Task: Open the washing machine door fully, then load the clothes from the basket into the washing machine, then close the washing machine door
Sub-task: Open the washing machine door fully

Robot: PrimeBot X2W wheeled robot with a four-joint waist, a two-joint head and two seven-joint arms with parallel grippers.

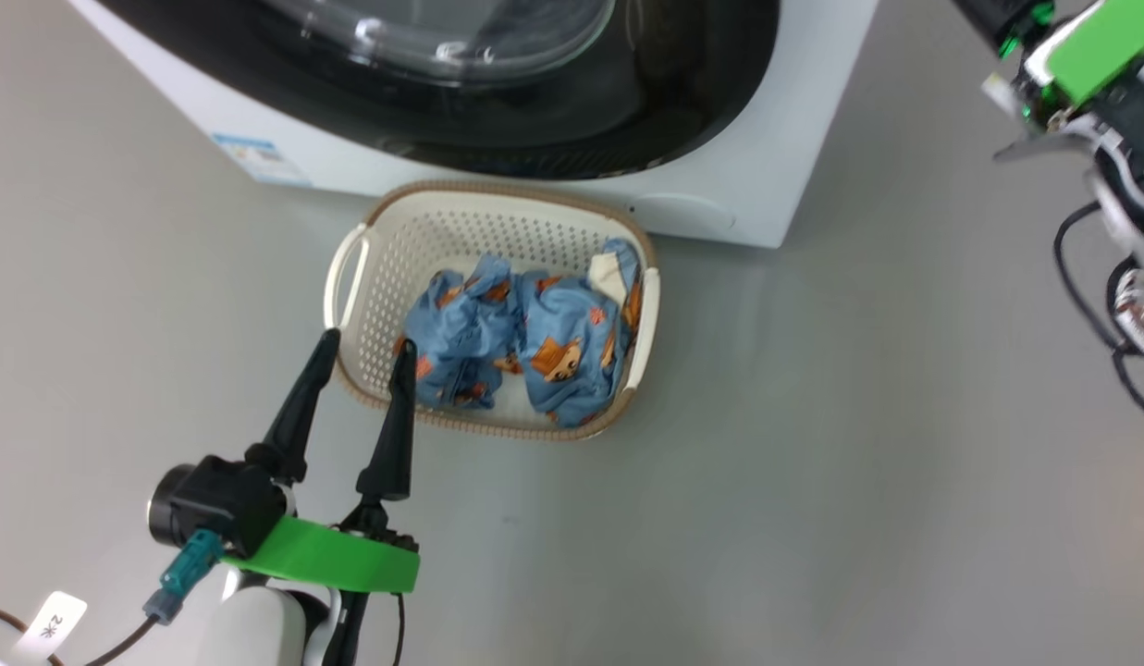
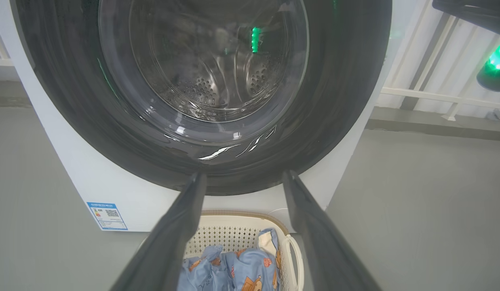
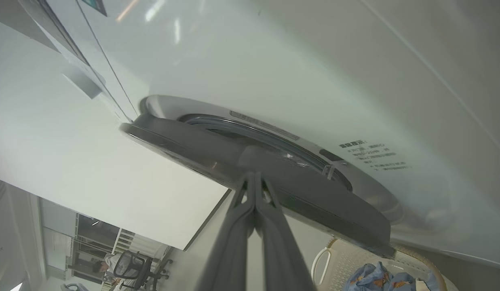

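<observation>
**A:** The step in hand looks like opening the washing machine door (image 3: 185, 141); the right pincer (image 3: 254, 180) has its fingers pressed together, tips at the edge of the black rim, holding nothing.

**B:** Then hook behind that rim and pull along the door's own arc, not straight out; the glossy edge could let the tips slip; swing it wide before any loading.

**A:** And the left pincer (image 1: 366, 342)?

**B:** Fingers spread apart, empty, tips near the near-left rim of the basket (image 1: 442, 231); the clothes (image 1: 525, 342) lie crumpled inside it, on the floor (image 1: 812, 416) just before the washing machine (image 1: 350, 157).

**A:** What do the views add to each other?

**B:** The right wrist view, edge-on, shows a gap between door and front, so it seems ajar; the left wrist view, face-on, shows the drum (image 2: 217, 81) through the glass, yet not that gap.
</observation>
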